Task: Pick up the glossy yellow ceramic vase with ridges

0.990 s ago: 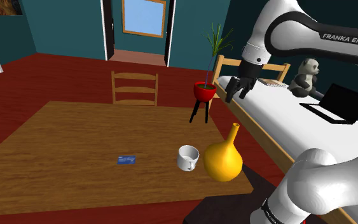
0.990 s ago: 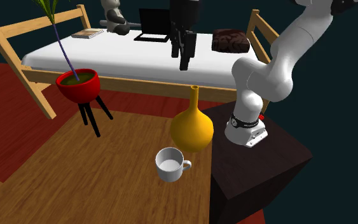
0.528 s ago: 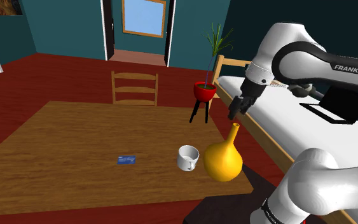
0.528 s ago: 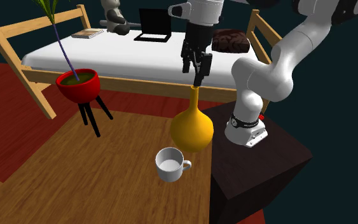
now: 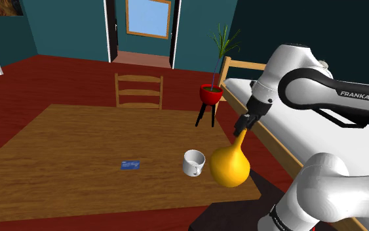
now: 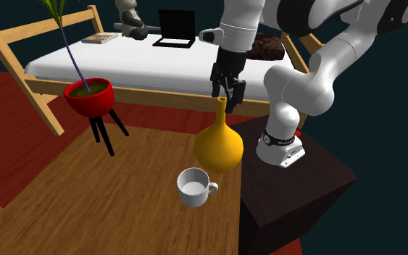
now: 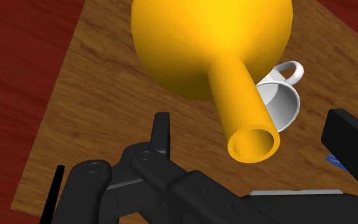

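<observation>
The yellow vase [image 5: 229, 167] has a round body and a long thin neck and stands upright near the corner of the wooden table [image 5: 78, 151], closest to the arm's stand. It also appears in the second exterior view [image 6: 218, 148] and from above in the wrist view [image 7: 209, 38]. My black gripper [image 5: 244, 125] hangs at the top of the neck [image 6: 226, 90]. In the wrist view the gripper [image 7: 254, 124] is open; the neck's mouth lies between the fingers, and neither finger touches it.
A white mug [image 5: 193, 163] stands right beside the vase, and a small blue card [image 5: 130, 165] lies further in on the table. A red plant pot on a tripod [image 5: 210, 95] and a bed [image 6: 159, 61] lie beyond the table's edge. A wooden chair [image 5: 138, 92] stands at the far side.
The gripper has come down from above the bed to the top of the vase's neck. The vase and mug have not moved.
</observation>
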